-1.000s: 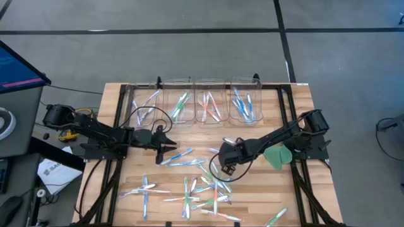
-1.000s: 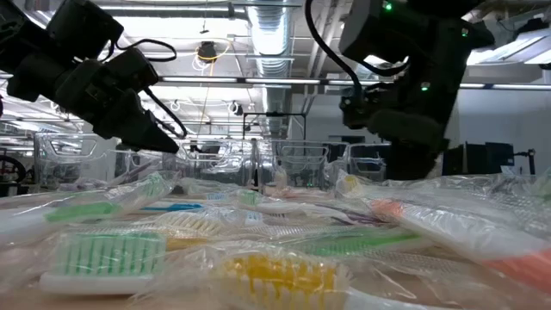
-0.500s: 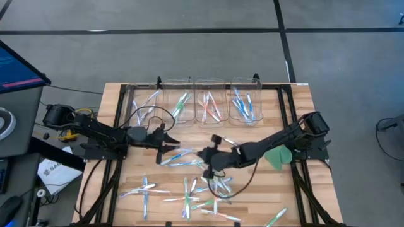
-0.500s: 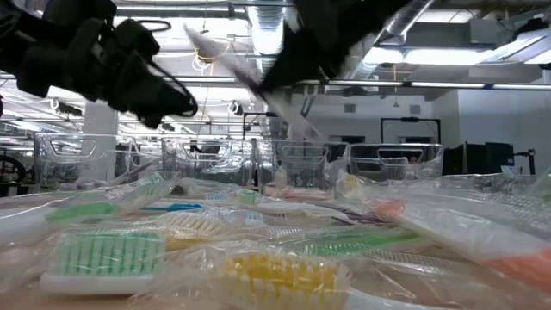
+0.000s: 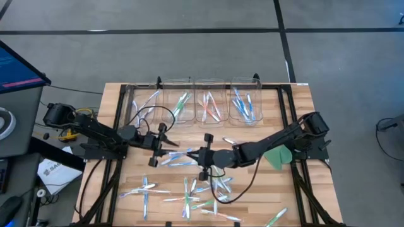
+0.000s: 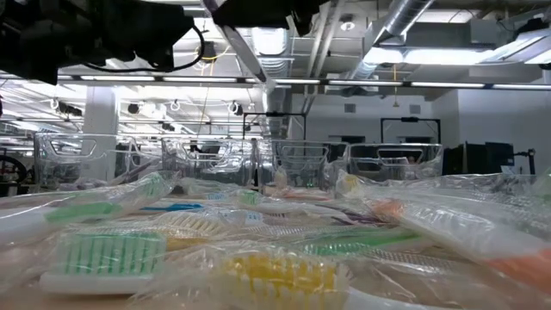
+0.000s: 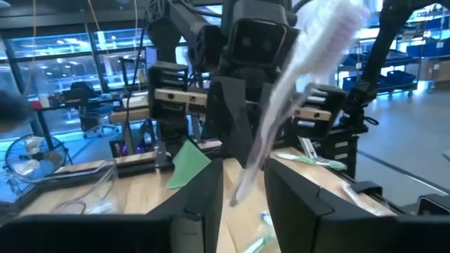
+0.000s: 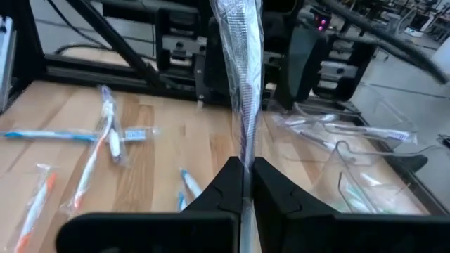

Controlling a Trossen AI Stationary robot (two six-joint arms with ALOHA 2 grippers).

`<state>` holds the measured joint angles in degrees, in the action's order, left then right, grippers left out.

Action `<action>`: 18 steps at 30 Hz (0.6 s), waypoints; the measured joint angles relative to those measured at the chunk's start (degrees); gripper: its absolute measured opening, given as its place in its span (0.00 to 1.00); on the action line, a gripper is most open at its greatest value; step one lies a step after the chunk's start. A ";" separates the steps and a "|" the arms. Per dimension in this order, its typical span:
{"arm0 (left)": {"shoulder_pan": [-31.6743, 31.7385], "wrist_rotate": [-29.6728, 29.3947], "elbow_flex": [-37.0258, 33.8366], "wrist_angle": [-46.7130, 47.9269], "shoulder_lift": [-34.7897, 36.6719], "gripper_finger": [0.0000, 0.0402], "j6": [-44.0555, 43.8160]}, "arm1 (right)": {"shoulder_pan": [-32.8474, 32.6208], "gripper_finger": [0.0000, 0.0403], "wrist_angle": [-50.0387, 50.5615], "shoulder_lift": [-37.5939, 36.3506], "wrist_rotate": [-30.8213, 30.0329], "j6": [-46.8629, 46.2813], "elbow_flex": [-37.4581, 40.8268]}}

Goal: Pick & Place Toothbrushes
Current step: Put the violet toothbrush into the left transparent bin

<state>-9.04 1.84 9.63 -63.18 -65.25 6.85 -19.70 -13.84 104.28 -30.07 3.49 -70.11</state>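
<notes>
My right gripper (image 5: 194, 153), raised over the table's middle and pointing toward the left arm, is shut on a toothbrush (image 8: 239, 70) in clear wrap. My left gripper (image 5: 172, 144) faces it at close range, level, fingers apart. In the left wrist view that toothbrush (image 7: 302, 77) slants up in front of the right gripper, and its lower end shows in the gap between my left fingers (image 7: 204, 204); I cannot tell whether it touches them. Many wrapped toothbrushes (image 5: 196, 192) lie flat on the wood. My right gripper pinches the wrapped toothbrush near one end of its handle (image 8: 244, 165) between its two fingers. The fingers come nearly level from the table's right and lie across it. The toothbrush stands up past the fingers, lifted clear of the table.
Four clear bins (image 5: 211, 104) with toothbrushes in them line the far edge. A flat green leaf-shaped piece (image 5: 278, 156) lies under the right arm. More toothbrushes lie near the left gripper (image 5: 180, 159) and at the near left (image 5: 145, 189). In the low view, wrapped toothbrushes (image 6: 112, 254) fill the foreground.
My right gripper has risen from the pile and gone toward the table's left, toward my left gripper, tipping from pointing down to nearly level; the toothbrush came up with it, clear of the table. My left gripper has risen a good way and tipped up to level.
</notes>
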 joint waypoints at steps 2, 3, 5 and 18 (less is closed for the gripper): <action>0.00 -0.18 0.00 -0.04 0.00 0.25 0.00 | 0.06 0.01 0.09 0.03 0.17 0.00 0.00; 0.01 -0.26 0.00 -0.03 0.00 0.25 -0.01 | 0.19 0.01 0.02 0.03 0.18 -0.02 0.00; 0.00 -0.33 0.00 -0.04 0.00 0.25 -0.11 | 0.35 0.01 0.08 0.03 0.20 0.00 0.00; 0.02 -2.07 0.00 -0.28 -0.04 0.62 -3.78 | 0.36 0.01 0.03 0.03 1.75 0.05 0.00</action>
<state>-9.02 -0.23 9.63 -63.46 -65.30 3.07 -19.34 -13.81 104.31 -28.33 3.53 -70.11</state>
